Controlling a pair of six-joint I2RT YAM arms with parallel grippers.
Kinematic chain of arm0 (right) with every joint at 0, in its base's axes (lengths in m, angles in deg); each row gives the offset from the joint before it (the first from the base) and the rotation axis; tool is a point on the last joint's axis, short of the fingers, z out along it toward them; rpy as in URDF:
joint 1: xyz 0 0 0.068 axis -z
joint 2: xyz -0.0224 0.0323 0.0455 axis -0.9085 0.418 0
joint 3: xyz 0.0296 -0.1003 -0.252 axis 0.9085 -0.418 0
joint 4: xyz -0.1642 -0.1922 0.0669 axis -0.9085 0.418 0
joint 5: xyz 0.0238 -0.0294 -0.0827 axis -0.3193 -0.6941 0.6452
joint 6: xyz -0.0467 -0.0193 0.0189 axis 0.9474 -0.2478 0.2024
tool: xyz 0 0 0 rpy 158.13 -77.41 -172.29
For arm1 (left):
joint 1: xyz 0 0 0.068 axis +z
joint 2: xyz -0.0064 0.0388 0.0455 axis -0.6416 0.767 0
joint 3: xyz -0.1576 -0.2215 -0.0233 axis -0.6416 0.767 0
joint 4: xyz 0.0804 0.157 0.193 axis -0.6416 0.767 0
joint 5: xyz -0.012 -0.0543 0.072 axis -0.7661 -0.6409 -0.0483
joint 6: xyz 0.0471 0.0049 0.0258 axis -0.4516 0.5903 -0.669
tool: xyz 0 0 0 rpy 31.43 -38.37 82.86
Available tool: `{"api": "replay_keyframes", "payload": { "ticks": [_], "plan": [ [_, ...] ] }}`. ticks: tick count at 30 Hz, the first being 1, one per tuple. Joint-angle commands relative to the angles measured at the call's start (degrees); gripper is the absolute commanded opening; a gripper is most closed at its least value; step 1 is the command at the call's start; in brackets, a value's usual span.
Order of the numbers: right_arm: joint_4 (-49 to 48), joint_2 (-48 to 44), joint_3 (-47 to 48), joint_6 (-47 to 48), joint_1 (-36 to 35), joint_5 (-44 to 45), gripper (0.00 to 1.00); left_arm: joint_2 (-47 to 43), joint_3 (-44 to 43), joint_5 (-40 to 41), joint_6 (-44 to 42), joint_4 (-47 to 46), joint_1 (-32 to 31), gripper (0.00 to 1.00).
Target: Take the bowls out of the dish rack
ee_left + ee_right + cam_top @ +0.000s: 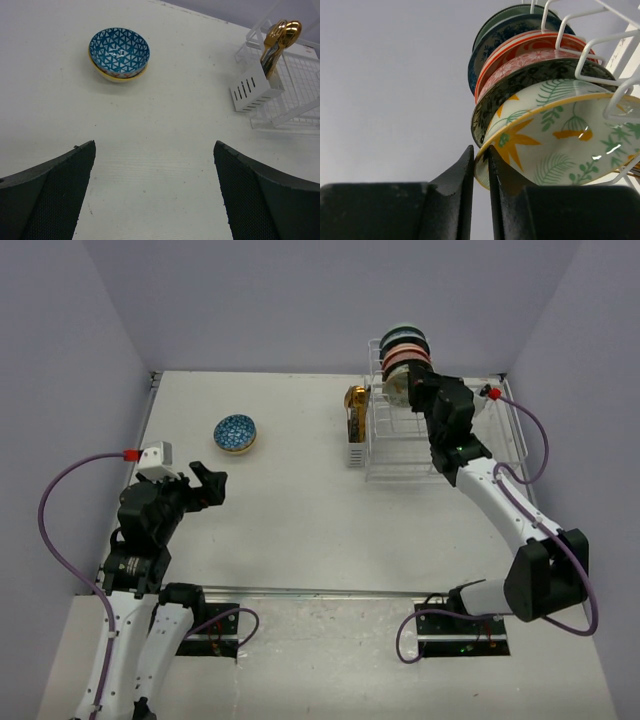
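Note:
A blue patterned bowl (235, 433) sits nested in a yellow bowl on the table at the far left; it also shows in the left wrist view (119, 52). Several bowls (405, 348) stand on edge in the white wire dish rack (400, 455). In the right wrist view the nearest one is a cream bowl (560, 145) with orange and green leaves. My right gripper (481, 152) is shut on its rim, at the rack's upright slots (415, 390). My left gripper (154, 145) is open and empty over bare table, near the blue bowl (210, 485).
Gold utensils (280, 37) stand in a white slotted holder (255, 92) on the rack's left side. Behind the cream bowl stand dark-patterned, pink, orange-red and blue bowls (520, 50). Walls close the table's back and sides.

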Motion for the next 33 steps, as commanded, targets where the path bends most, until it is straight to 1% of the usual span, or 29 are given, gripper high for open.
{"api": "replay_keyframes", "payload": {
  "ticks": [1,2,6,22,33],
  "plan": [
    [-3.4,-1.0,-1.0,-2.3,0.3,3.0,0.14,0.1,0.4,-1.2,-1.3,-2.4,-0.4,1.00],
    [-3.4,-1.2,-1.2,-2.3,0.3,3.2,0.13,0.1,0.4,-1.3,-1.3,-2.5,-0.4,1.00],
    [-4.8,-2.0,-2.9,-3.2,0.3,3.8,0.00,0.3,0.4,-1.4,-1.3,-2.5,-0.4,1.00],
    [-13.3,-7.7,-3.9,0.9,0.3,3.5,0.00,0.6,0.6,-1.0,-1.2,-2.6,-0.4,1.00],
    [-12.8,-14.6,-6.0,0.4,0.3,3.0,0.00,0.6,0.5,-0.5,-1.1,-2.4,-0.4,1.00]
  ]
}}
